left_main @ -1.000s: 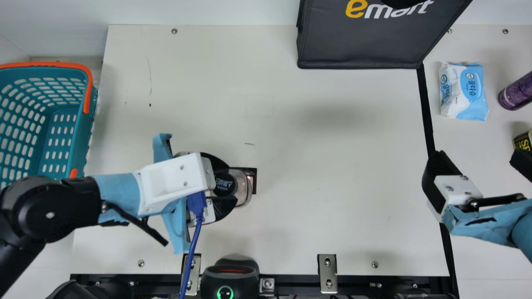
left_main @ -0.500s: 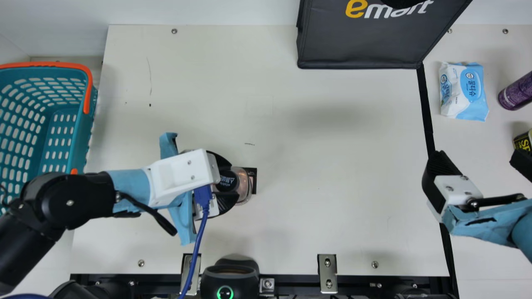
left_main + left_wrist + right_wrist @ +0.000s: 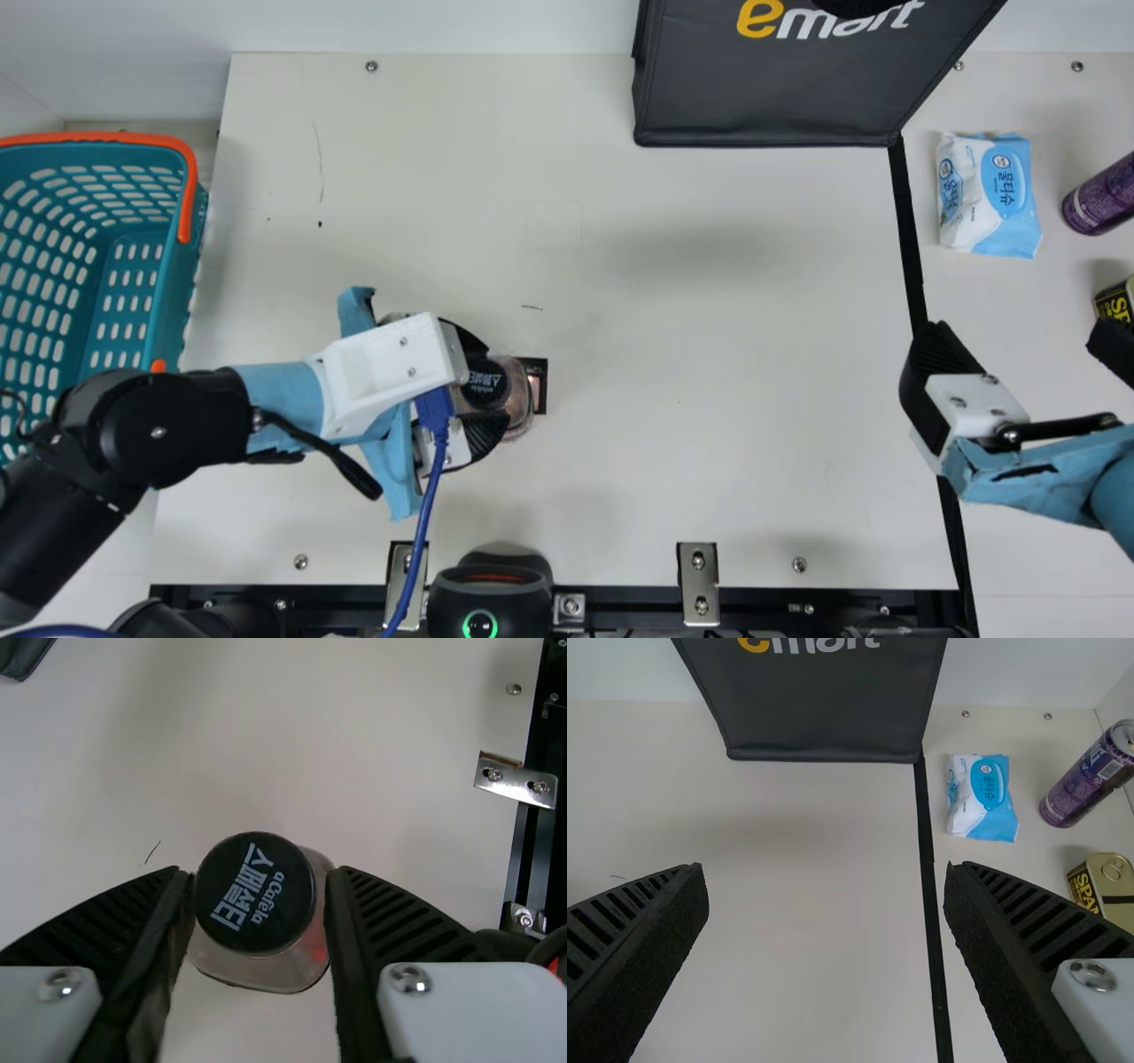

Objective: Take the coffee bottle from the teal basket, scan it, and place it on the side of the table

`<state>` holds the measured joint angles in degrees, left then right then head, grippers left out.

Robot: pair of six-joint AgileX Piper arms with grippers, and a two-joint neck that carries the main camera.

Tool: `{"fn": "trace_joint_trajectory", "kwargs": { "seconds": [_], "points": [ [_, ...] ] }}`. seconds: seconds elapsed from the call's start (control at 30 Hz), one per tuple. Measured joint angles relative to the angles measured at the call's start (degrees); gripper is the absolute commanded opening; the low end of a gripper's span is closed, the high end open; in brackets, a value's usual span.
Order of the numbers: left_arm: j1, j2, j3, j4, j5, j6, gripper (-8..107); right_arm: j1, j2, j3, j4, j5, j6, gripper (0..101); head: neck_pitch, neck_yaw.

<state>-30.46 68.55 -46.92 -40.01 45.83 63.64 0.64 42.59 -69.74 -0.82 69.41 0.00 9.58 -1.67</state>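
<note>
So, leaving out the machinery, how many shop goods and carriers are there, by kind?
Bottles: 1, the coffee bottle
Cans and tins: 2, the purple can and the yellow tin
Soft packs: 1, the blue-and-white pack
Baskets: 1, the teal basket
Bags: 1, the black bag
Total: 6

So my left arm [image 3: 177, 430] comes in slanted from my left, bends at the black joint, then runs nearly straight through the blue-wrapped wrist [image 3: 279, 399]. My left gripper [image 3: 496, 388] is gripping, ribbed fingers [image 3: 394, 912] partway apart and pressing from both sides. My right arm [image 3: 1116, 492] pokes in at the right edge, and my right gripper [image 3: 1015, 332] has its fingers [image 3: 1036, 921] spread wide, nothing between them.
</note>
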Motion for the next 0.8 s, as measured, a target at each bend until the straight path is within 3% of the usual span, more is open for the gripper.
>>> {"fn": "trace_joint_trajectory", "kwargs": {
  "seconds": [0.3, 0.8],
  "points": [
    [-0.2, -1.1, 0.1, 3.3, -0.5, -4.4, 89, 0.0, 0.0, 0.0, 0.0, 0.0, 0.0, 95, 0.0, 0.0],
    [-2.3, -12.3, 0.1, 20.1, 1.9, -30.3, 90, 0.0, 0.0, 0.0, 0.0, 0.0, 0.0, 95, 0.0, -0.1]
  ]
}}
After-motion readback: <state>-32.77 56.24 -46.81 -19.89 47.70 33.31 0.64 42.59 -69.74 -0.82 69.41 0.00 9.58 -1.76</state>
